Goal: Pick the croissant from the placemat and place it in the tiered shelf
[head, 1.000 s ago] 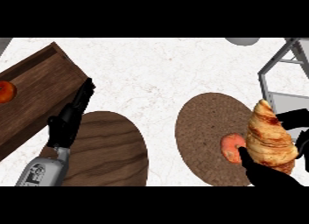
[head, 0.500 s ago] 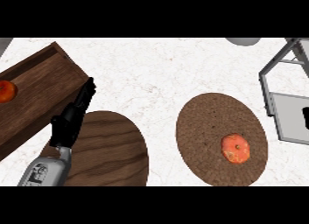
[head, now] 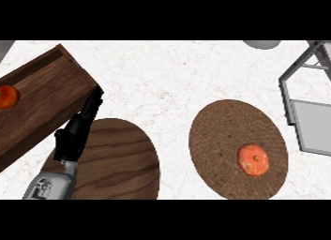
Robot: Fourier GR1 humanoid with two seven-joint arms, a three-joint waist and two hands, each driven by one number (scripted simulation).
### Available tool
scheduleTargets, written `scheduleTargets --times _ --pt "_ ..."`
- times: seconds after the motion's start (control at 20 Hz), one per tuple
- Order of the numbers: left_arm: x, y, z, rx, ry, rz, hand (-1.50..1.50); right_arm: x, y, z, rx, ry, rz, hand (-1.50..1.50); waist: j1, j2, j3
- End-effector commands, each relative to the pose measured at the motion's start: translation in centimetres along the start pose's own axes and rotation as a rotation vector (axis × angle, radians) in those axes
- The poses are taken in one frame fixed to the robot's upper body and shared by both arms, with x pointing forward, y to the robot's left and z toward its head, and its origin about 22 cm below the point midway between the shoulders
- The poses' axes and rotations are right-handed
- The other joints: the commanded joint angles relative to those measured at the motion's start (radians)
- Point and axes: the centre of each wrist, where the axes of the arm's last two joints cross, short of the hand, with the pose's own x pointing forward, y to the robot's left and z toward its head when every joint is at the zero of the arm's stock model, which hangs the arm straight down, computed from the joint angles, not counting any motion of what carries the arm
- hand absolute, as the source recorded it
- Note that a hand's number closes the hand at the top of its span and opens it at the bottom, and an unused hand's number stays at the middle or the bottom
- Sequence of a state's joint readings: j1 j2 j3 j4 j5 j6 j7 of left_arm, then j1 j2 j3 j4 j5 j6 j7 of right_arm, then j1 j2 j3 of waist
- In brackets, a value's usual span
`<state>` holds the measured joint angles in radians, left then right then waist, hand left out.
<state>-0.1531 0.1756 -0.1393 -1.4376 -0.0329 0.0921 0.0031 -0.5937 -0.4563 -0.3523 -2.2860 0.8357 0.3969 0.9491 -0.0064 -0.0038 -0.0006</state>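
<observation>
The round brown woven placemat (head: 227,126) lies right of centre with an orange-red fruit (head: 253,159) on its lower right part. No croissant shows on it or anywhere else in view. The grey metal tiered shelf (head: 319,125) stands at the right edge, partly cut off. My left hand (head: 76,133) rests with straight fingers along the edge of the wooden tray, holding nothing. My right hand is out of the picture.
A long dark wooden tray (head: 36,108) runs diagonally at the left with a red tomato (head: 3,96) in it. A round wooden board (head: 119,161) lies at the lower left under my left forearm. A grey object (head: 261,44) peeks in at the top.
My right hand, shut on the croissant over the placemat's right side, moved right toward the shelf and has left the view with it. The left hand has not moved.
</observation>
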Motion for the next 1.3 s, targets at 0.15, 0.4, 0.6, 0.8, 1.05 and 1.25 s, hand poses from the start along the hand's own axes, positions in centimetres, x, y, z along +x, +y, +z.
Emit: scheduleTargets --times 0.15,0.4,0.6,0.8,1.05,1.25 --pt "-0.2 0.2 -1.6 -0.024 0.0 -0.006 0.0 -0.3 -0.5 -2.1 0.004 0.011 0.052 1.5 0.003 0.004 0.0" --pt "0.0 -0.6 0.7 -0.007 -0.006 -0.011 0.0 -2.8 -1.0 -6.3 -0.034 -0.029 0.094 1.5 0.009 0.003 0.001" --pt "0.0 -0.5 -1.5 -0.014 -0.011 -0.012 0.0 -4.0 2.0 -6.6 -0.062 -0.022 0.157 1.5 0.007 0.005 0.001" --pt "0.0 0.0 -0.2 -0.031 0.001 0.0 0.0 -3.8 4.9 -7.7 -0.066 -0.17 0.217 1.5 0.019 0.006 0.001" --pt "-0.9 1.0 -1.5 -0.001 -0.001 0.001 0.0 -6.5 6.2 -7.4 -0.104 -0.074 0.181 1.5 0.004 0.004 0.0" --pt "0.8 -0.4 -0.5 -0.023 -0.029 -0.005 0.0 -8.5 6.9 -10.8 -0.146 -0.042 -0.14 1.5 0.019 0.006 0.002"
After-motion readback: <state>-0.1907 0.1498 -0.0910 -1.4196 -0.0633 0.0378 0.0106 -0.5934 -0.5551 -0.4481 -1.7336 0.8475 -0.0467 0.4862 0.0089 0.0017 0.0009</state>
